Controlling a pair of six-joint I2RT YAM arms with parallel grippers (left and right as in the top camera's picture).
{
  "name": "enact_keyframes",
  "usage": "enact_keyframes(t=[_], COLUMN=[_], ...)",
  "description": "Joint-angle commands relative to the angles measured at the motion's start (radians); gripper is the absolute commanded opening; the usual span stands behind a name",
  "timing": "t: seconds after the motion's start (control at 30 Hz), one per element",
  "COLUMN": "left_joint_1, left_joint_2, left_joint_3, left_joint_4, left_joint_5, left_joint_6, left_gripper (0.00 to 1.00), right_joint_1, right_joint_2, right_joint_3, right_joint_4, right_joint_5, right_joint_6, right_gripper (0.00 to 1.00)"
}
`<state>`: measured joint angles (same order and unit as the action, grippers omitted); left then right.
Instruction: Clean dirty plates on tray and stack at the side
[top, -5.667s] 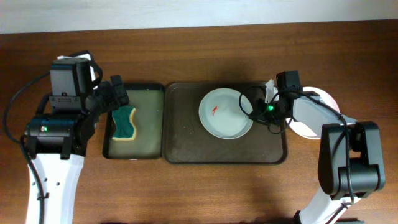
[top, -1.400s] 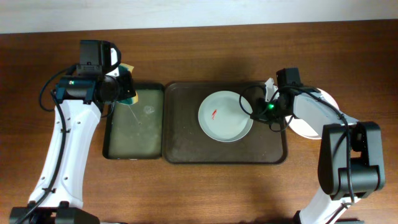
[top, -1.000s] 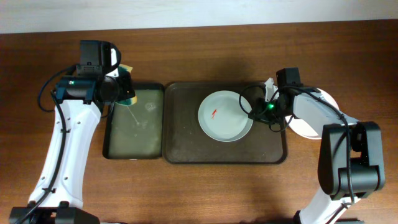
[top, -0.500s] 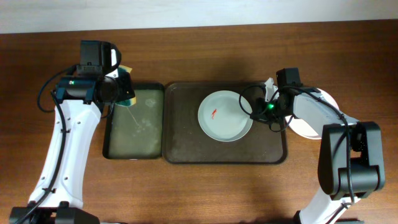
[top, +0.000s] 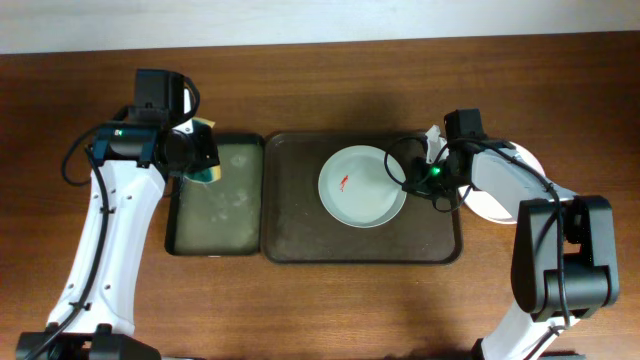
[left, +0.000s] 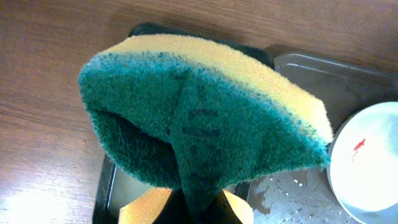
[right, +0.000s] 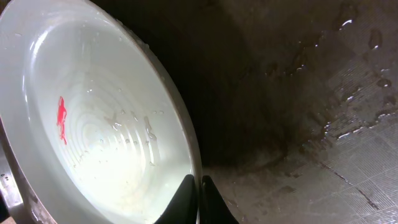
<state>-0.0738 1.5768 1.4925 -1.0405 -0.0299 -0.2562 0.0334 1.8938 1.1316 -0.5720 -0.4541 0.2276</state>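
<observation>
While my left hand (top: 203, 160) pinches sponge (left: 199, 124), smeared plate (top: 362, 186) lies centrally on tray (top: 300, 232); my right hand (top: 408, 184), nearer, clamps its right rim.

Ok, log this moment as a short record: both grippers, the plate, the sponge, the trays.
left gripper: shut on the sponge, held over the far end of the black tray
right gripper: shut on the plate's right rim
plate: on the brown tray, in the middle; red smear not wiped
black tray: holds shallow liquid
side plates: white, right of the brown tray, mostly under the right arm; count unclear
</observation>
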Motion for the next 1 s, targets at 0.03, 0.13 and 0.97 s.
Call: enact_keyframes(t=[0.03,0.13,0.97], left_joint_1=[-0.004,-0.004,-0.156], left_joint_2=[0.002,0.002,0.441], left_joint_3=[0.014,0.014,0.442], left_joint_4=[0.01,0.033,-0.185], left_joint_5=[-0.09,-0.106,0.236], left_joint_6=[-0.02,-0.02,0.041], left_gripper=[0.0,0.0,0.0], right_joint_1=[-0.001,-0.001,-0.001], right_joint_2=[-0.001,-0.001,-0.001], right_joint_3=[0.012,0.012,0.012], right_joint_4=[0.003,0.003,0.0], right_joint_5=[-0.006,-0.006,-0.01], right_joint_6=[-0.01,-0.01,-0.01], right_gripper=[0.04,0.04,0.04])
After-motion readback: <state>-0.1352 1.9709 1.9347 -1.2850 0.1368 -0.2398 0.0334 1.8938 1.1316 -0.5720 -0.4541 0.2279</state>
